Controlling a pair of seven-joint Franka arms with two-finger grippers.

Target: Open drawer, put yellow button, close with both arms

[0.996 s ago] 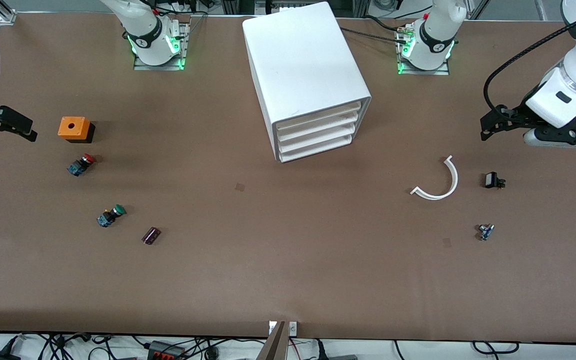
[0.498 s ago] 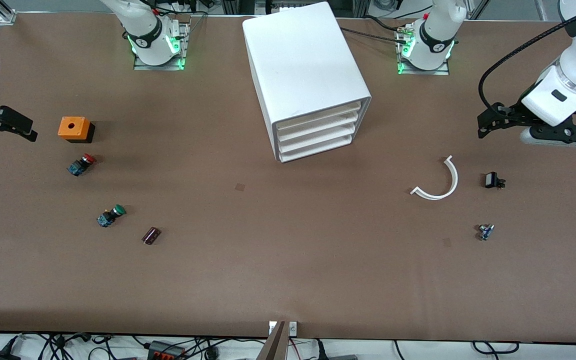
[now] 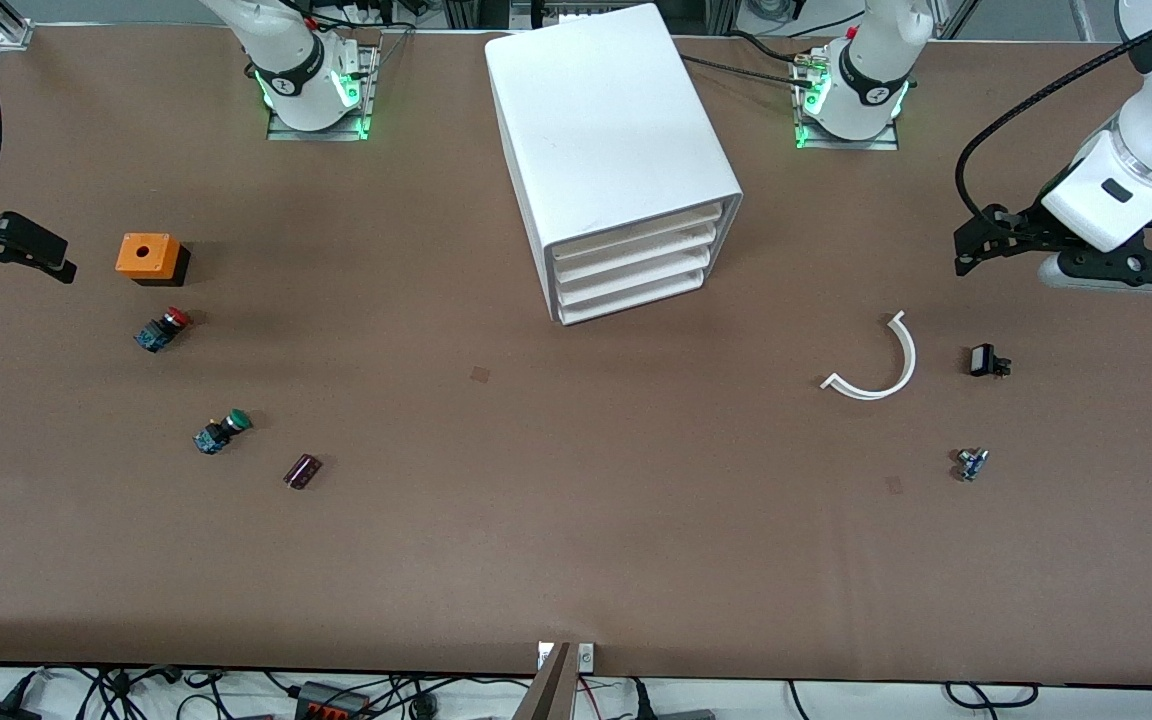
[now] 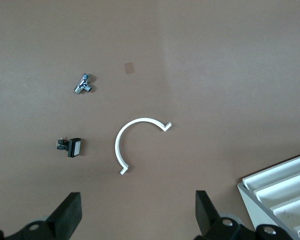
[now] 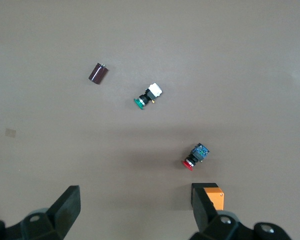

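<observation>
The right pincer [image 5: 135, 210], fingers spread, hangs over a red-capped button [image 5: 195, 156] and orange box [image 5: 212, 197].

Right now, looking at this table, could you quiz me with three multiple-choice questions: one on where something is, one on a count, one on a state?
1. Where is the orange box?
A. toward the right arm's end of the table
B. on the cabinet
C. beside the white arc

2. How many drawer fronts does the cabinet show?
A. two
B. four
C. six

3. How do the drawers stand?
A. all shut
B. one pulled out
C. all removed

Answers: 1 A, it lies near the red button, by the right hand. 2 B, four stacked fronts show. 3 A, none sticks out; the left hand hangs apart.
</observation>
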